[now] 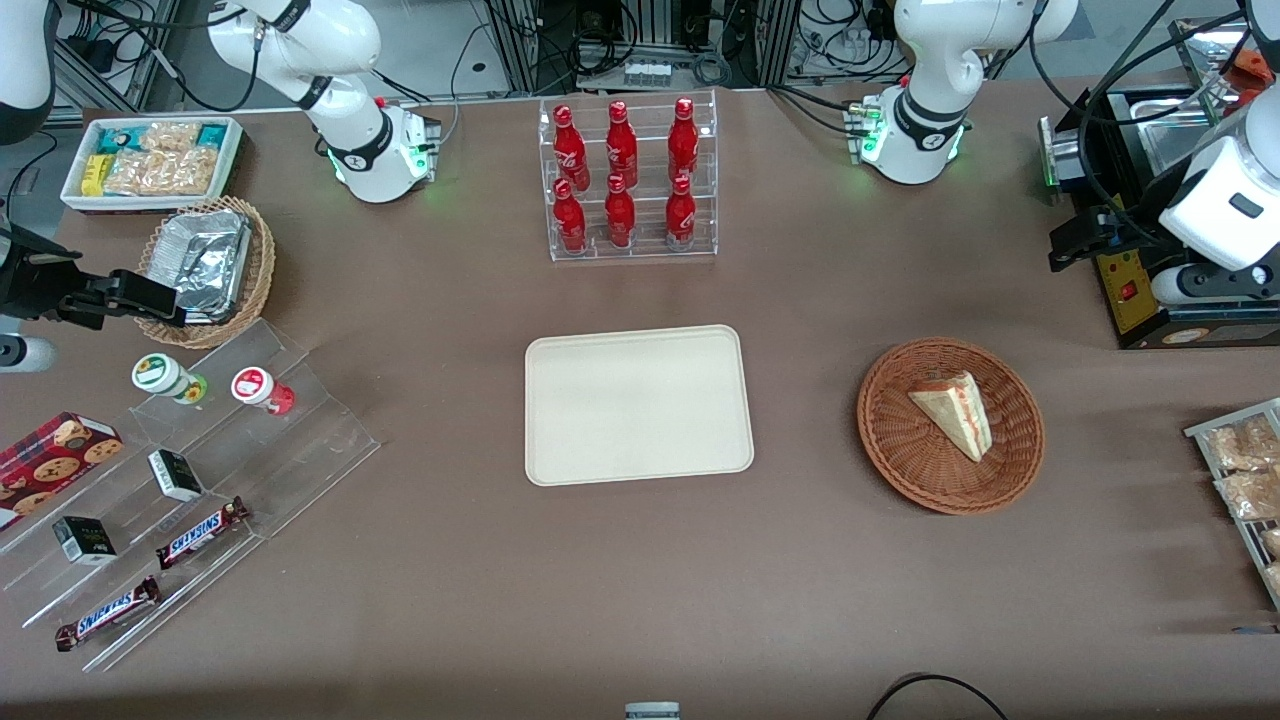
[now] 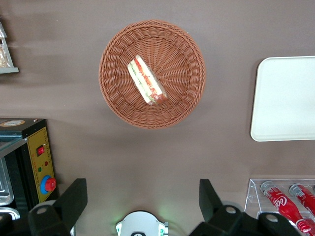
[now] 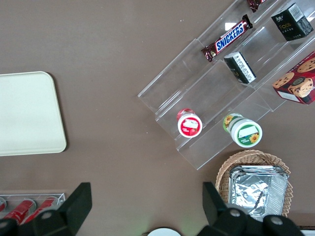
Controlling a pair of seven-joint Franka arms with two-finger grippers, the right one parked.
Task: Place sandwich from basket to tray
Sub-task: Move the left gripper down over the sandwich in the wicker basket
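The sandwich [image 1: 955,410] [image 2: 146,81], a pale wedge with red and green filling, lies in the round reddish-brown basket [image 1: 900,440] [image 2: 182,59] toward the working arm's end of the table. The cream tray [image 1: 638,405] [image 2: 285,98] lies flat and bare at mid-table beside the basket. My left gripper [image 1: 1070,245] [image 2: 142,194] hangs high above the table, farther from the front camera than the basket and well apart from it. Its two black fingers [image 2: 74,196] stand wide apart with nothing between them.
A clear rack of red bottles [image 1: 628,180] [image 2: 290,199] stands farther back than the tray. A black machine with a yellow panel [image 1: 1130,290] [image 2: 39,157] sits under my gripper. A wire rack of snack packets [image 1: 1245,470] lies beside the basket at the table's end.
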